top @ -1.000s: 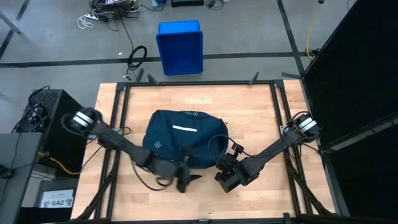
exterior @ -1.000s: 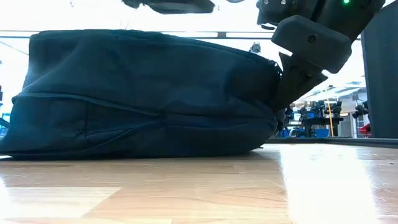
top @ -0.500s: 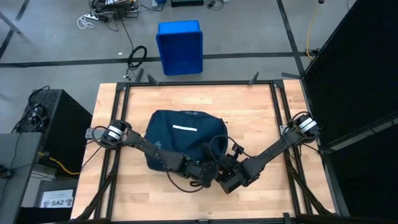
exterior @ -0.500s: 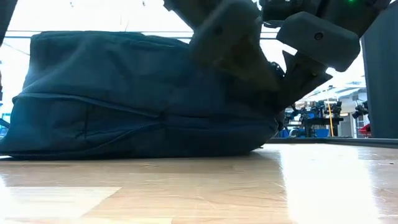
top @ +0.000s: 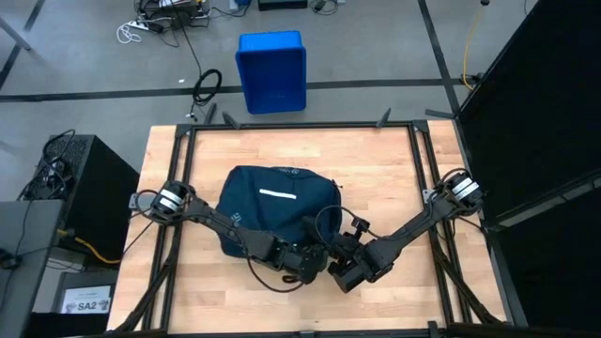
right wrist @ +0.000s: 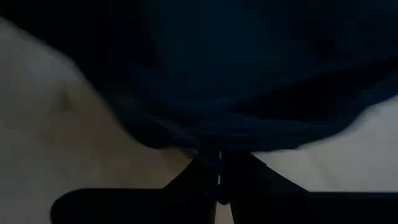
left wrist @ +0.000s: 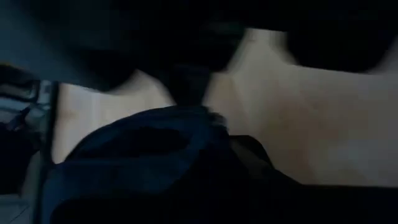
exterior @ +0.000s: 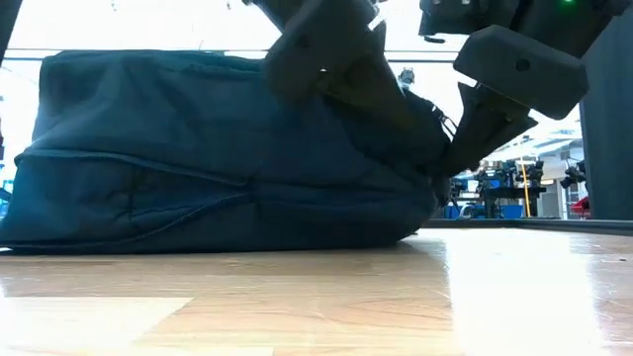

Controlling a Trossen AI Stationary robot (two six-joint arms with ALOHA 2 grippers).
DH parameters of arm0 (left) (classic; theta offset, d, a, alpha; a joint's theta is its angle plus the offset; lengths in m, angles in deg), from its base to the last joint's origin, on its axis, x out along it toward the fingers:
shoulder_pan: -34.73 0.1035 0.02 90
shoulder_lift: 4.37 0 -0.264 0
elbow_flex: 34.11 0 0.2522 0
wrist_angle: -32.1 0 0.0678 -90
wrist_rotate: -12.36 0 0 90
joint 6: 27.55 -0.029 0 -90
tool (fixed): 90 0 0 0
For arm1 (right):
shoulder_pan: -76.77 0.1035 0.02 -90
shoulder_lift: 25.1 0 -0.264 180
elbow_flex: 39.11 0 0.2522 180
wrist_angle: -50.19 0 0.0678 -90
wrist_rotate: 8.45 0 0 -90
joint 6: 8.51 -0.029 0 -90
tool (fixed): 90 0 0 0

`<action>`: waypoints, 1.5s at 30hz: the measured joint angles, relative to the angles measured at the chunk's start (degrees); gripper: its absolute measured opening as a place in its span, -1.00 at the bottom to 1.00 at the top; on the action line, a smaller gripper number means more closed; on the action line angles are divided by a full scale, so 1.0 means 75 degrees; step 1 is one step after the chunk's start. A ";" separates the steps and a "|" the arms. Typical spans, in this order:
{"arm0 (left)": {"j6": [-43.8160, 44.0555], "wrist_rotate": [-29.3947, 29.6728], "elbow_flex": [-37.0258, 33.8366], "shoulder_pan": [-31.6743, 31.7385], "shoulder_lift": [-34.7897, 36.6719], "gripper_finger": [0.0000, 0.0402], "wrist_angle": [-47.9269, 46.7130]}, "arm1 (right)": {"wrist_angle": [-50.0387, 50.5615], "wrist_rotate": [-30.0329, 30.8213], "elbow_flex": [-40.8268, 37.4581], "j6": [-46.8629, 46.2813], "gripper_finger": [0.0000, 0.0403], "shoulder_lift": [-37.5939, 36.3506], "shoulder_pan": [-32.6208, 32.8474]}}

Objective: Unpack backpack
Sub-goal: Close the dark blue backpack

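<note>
The backpack [top: 272, 211] lies mid-worktop [top: 385, 178]. The right gripper [top: 331, 246] sits at its near right corner, fingers clenched on the bag's fabric edge. The left gripper [top: 317, 253] is just beside it at the same corner, fingers clenched; whether they grasp fabric cannot be told.

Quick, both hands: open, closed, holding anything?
Left hand: closed at the backpack's near edge; a hold cannot be told.
Right hand: closed on the backpack's edge.
</note>
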 joint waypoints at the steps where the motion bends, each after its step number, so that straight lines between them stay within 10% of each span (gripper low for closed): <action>1: 0.0007 -0.0102 0.0000 -0.0050 0.0000 -1.00 -0.0097 | 0.0110 0.0069 0.0015 -0.0093 -1.00 -0.0051 0.0000; 20: 0.0634 0.0041 -0.0440 -0.1400 0.0906 -1.00 -0.1252 | 0.1522 0.0027 0.0006 0.0019 -1.00 -0.0699 -0.0501; 37: 0.3582 0.0862 -0.5919 -0.1550 0.4802 -1.00 -0.0133 | -0.0375 -0.1015 -0.0009 0.0490 -1.00 -0.0708 -0.0044; 45: 0.4150 0.0951 -0.7096 -0.1631 0.6669 -1.00 -0.0185 | -0.1047 -0.0704 -0.0009 0.1532 -0.78 -0.0708 0.0002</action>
